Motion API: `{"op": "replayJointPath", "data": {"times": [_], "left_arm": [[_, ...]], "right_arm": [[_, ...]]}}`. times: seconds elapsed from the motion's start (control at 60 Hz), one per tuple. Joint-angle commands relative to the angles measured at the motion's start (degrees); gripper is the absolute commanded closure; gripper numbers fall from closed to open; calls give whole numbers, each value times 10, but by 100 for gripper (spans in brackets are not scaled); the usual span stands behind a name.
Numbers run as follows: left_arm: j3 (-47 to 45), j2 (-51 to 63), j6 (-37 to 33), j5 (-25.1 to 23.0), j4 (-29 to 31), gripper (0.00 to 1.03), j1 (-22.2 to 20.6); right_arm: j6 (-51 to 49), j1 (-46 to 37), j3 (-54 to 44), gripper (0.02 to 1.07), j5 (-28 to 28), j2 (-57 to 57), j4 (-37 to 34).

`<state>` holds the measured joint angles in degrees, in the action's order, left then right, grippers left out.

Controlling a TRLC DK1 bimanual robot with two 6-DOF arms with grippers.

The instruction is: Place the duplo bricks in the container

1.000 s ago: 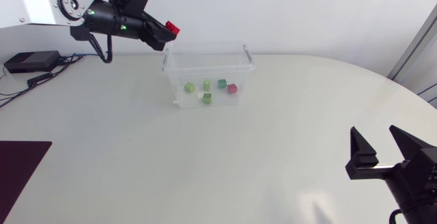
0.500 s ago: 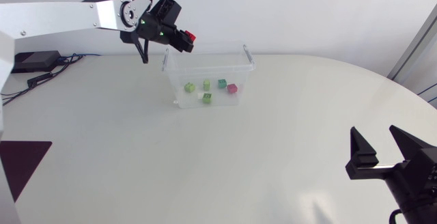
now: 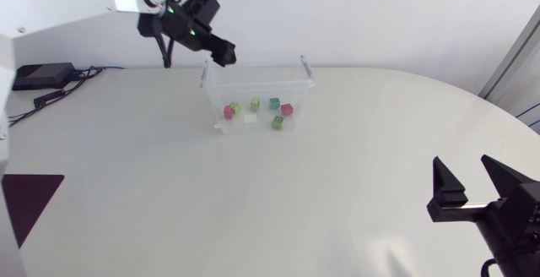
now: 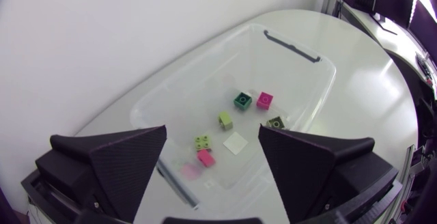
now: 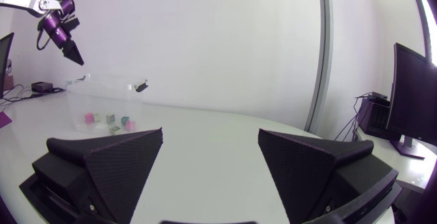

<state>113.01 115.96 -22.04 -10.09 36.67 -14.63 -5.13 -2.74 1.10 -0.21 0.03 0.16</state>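
Left gripper (image 3: 224,55): poised in the frame's upper left, just above the container's back-left corner; fingers spread wide, empty.
Container (image 3: 297,87): clear tub, lidless, upper centre of the frame, standing on the white table (image 3: 253,209).
Bricks (image 3: 255,104): 6 counted on the tub floor, 3 in lighter greens, 1 dark green, 2 pink-red; in the left wrist view, lying directly under the parted fingers, with the pink-red brick (image 4: 205,158) nearest the gripper, beside a flat white square (image 4: 236,143).
Right gripper (image 3: 470,177): parked at lower right, well apart from the tub, fingers open, holding nothing.
Stage, as judged: drop apparently made; no loose brick seen on the table in the head view.
Doing it well: rise straight up before swinging away, keeping both fingers clear of the rim and the handle (image 3: 307,67); avoid nudging the light tub; scan the table for strays before calling the job done.
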Motion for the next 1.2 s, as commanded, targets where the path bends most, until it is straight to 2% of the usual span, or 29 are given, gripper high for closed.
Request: {"op": "replayJointPath", "data": {"times": [0.0, 0.067, 0.233, 0.433, 0.5, 0.517, 0.683, 0.933, 1.183], "left_arm": [[-17, -101, 17, 4, 16, 3, 15], [-42, -145, 21, 10, 41, 3, 26], [-143, -254, 31, 40, 54, 3, 57], [-281, -352, 31, 126, 27, 3, 82], [-336, -383, 31, 142, 1, 3, 92], [-366, -399, 30, 147, -21, 3, 100], [-525, -485, 24, 147, -117, 4, 127], [-734, -594, 24, 147, -250, 4, 138], [-814, -662, 19, 147, -272, 4, 145]], "right_arm": [[7, -2, -11, 6, -2, -3, -4], [7, -2, -11, 6, -2, -3, -4], [7, -2, -11, 6, -2, -3, -5], [7, -2, -11, 6, -2, -3, -5], [7, -2, -11, 6, -2, -3, -4], [7, -2, -11, 6, -2, -3, -4], [7, -2, -11, 6, -2, -3, -4], [7, -2, -11, 6, -2, -3, -4], [7, -2, -11, 6, -2, -3, -4]]}}
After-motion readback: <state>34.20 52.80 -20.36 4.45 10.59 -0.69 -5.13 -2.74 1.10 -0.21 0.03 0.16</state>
